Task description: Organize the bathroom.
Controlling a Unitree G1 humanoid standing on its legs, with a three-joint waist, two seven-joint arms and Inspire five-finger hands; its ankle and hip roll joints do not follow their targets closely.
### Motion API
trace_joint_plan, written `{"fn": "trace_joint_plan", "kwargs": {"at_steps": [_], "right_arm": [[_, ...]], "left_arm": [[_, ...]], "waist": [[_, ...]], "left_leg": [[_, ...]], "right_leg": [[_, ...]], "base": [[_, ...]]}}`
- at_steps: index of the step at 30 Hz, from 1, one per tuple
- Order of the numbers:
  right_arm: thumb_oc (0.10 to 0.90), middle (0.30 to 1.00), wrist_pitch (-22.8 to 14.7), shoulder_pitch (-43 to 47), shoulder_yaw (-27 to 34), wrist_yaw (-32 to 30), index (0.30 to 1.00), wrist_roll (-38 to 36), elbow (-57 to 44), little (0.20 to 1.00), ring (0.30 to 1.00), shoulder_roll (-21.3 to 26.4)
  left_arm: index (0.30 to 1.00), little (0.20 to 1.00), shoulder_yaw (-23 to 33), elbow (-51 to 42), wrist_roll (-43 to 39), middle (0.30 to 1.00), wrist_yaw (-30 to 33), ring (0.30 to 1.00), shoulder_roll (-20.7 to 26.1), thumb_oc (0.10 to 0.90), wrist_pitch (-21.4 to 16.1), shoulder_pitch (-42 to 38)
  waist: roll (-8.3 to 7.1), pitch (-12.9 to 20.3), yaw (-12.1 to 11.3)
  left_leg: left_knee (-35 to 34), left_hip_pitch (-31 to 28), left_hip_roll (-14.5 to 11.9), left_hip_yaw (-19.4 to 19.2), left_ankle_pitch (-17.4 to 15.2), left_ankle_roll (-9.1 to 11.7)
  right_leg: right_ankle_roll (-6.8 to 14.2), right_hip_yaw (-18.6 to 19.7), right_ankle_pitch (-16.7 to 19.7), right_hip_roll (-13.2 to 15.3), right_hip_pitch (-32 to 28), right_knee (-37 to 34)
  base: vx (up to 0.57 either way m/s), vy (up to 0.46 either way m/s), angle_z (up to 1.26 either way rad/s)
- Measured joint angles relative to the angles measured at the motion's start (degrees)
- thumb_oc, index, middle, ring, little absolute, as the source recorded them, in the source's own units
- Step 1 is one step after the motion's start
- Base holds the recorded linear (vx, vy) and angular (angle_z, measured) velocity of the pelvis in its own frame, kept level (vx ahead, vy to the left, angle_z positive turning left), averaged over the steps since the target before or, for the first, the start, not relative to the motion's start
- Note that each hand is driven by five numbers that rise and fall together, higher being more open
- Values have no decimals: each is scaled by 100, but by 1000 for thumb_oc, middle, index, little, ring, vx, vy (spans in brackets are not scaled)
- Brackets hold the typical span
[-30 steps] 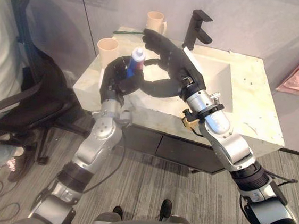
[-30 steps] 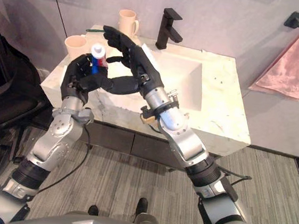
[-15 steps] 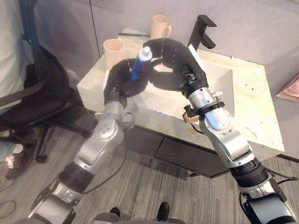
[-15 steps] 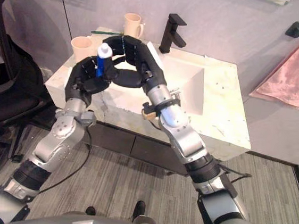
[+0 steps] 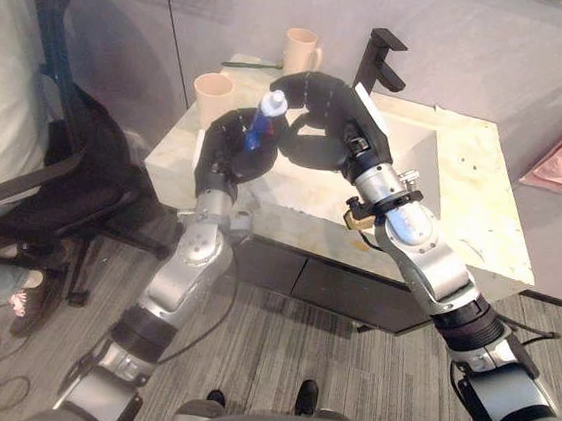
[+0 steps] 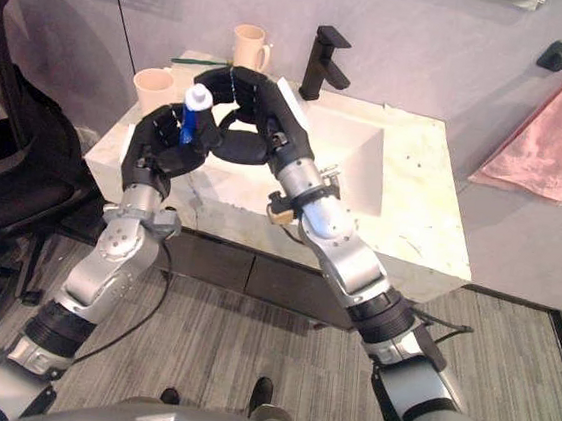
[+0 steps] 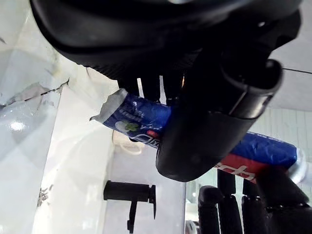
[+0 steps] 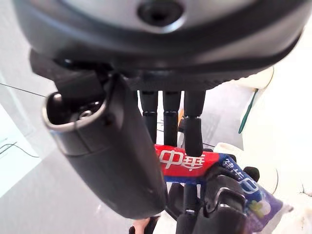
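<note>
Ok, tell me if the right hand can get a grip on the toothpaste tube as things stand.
Probably yes. The right hand already curls its fingers round the upper part of the toothpaste tube, near its cap, while the left hand holds the lower part upright above the counter. Nothing lies between them.

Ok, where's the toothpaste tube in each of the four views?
Left eye: toothpaste tube upright, upper centre-left, between both hands.
Right eye: upper left, white cap up.
Left wrist: runs across the middle.
Right wrist: lower middle.
Shared landmark: beige cup.
</note>
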State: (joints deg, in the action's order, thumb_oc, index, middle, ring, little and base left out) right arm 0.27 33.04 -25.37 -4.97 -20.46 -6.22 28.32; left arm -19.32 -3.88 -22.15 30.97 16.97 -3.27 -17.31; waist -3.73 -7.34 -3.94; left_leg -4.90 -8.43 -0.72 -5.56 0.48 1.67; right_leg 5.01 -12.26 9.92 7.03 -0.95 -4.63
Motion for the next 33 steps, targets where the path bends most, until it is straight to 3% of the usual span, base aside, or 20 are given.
{"fn": "trace_joint_plan", "kwargs": {"at_steps": [5,9,12,14,15,18,20,21,22,24,25,27,28,30,33], "right_arm": [[400,300,-411,95,67,-292,300,208,203,300,300,363],[400,300,-677,137,647,-988,300,211,719,300,300,682],[400,300,-783,145,1023,-1397,300,224,949,300,300,785],[400,300,-862,175,1117,-1667,300,257,1134,300,300,992],[400,300,-870,211,1270,-1864,300,454,1371,300,300,1085],[400,300,-1033,289,1352,-2093,300,464,1533,300,300,1226],[400,300,-1198,329,1355,-2154,300,610,1536,300,300,1351],[400,300,-1347,396,1355,-2226,300,682,1491,300,300,1477],[400,300,-1460,455,1355,-2298,300,713,1476,300,300,1594],[400,300,-1581,550,1400,-2516,300,881,1484,300,300,1728],[400,300,-1602,545,1415,-2598,300,887,1483,300,300,1725],[400,300,-1602,534,1479,-2794,300,959,1499,300,300,1675],[400,300,-1621,535,1498,-2906,300,1151,1492,300,300,1575],[400,300,-1620,540,1492,-3058,300,1357,1459,300,300,1506],[400,300,-1600,554,1496,-3214,300,1577,1491,300,300,1495]], "left_arm": [[900,900,786,-14,372,900,185,900,80,800,-19,357],[900,900,1727,-10,449,900,133,900,429,800,4,1155],[900,900,1938,21,449,900,15,900,632,800,16,1362],[900,900,1914,57,451,900,-225,900,712,800,15,1346],[900,900,1878,66,454,900,-472,900,839,800,15,1345],[900,900,1862,174,456,900,-736,900,1005,800,16,1344],[900,900,1824,331,453,900,-840,900,960,800,19,1341],[900,900,1760,419,451,900,-912,900,966,800,50,1351],[900,900,1716,480,449,900,-954,900,961,800,42,1323],[900,900,1556,677,443,900,-1065,900,990,800,41,1299],[900,900,1491,748,436,900,-1106,900,988,800,41,1310],[900,900,1366,785,423,900,-1193,900,1015,800,29,1402],[900,900,1366,785,408,900,-1203,900,925,800,-22,1561],[900,900,1345,739,290,900,-1224,900,847,800,-52,1792],[900,900,1327,736,197,900,-1283,900,820,800,-52,1807]], "waist": [[-7,-5,-228],[-98,-67,-537],[-162,-154,-779],[-151,-299,-788],[-246,-396,-856],[-420,-495,-886],[-290,-630,-828],[-125,-732,-664],[-30,-792,-619],[65,-861,-382],[68,-866,-336],[-170,-889,-384],[-200,-898,-400],[-58,-883,-485],[-50,-883,-520]], "left_leg": [[-2,43,-15,128,14,13],[1,113,-18,441,63,27],[36,203,6,665,91,6],[120,228,49,902,60,-26],[194,212,147,1096,-15,-87],[221,206,329,1496,51,-227],[144,81,254,1790,119,-344],[198,178,116,2001,120,-372],[294,309,39,2139,86,-371],[415,531,13,2568,43,-380],[409,526,41,2655,25,-356],[330,309,371,2766,-32,-265],[284,118,494,2806,-105,-194],[384,31,354,2790,-285,-115],[398,-54,168,2746,-439,31]], "right_leg": [[-10,-147,-24,5,-47,1],[-5,-423,-93,58,-124,3],[18,-598,-111,165,-183,45],[68,-646,-195,238,-267,269],[145,-597,-408,369,-286,553],[145,-399,-544,485,-410,628],[215,-219,-777,496,-187,1309],[206,217,-1115,177,47,1334],[206,555,-1116,-128,286,1275],[254,954,-1020,-583,768,912],[214,952,-897,-639,870,762],[198,875,-810,-407,865,382],[-59,748,-224,-261,765,395],[-108,591,-57,-383,584,312],[-287,478,3,-560,462,220]], "base": [[-30,20,13],[-3,11,38],[59,-19,46],[103,1,79],[140,18,75],[211,33,67],[186,32,70],[255,29,75],[247,-1,89],[183,-31,92],[165,-75,97],[143,-81,59],[88,-32,27],[145,-43,8],[104,-32,-5]]}}
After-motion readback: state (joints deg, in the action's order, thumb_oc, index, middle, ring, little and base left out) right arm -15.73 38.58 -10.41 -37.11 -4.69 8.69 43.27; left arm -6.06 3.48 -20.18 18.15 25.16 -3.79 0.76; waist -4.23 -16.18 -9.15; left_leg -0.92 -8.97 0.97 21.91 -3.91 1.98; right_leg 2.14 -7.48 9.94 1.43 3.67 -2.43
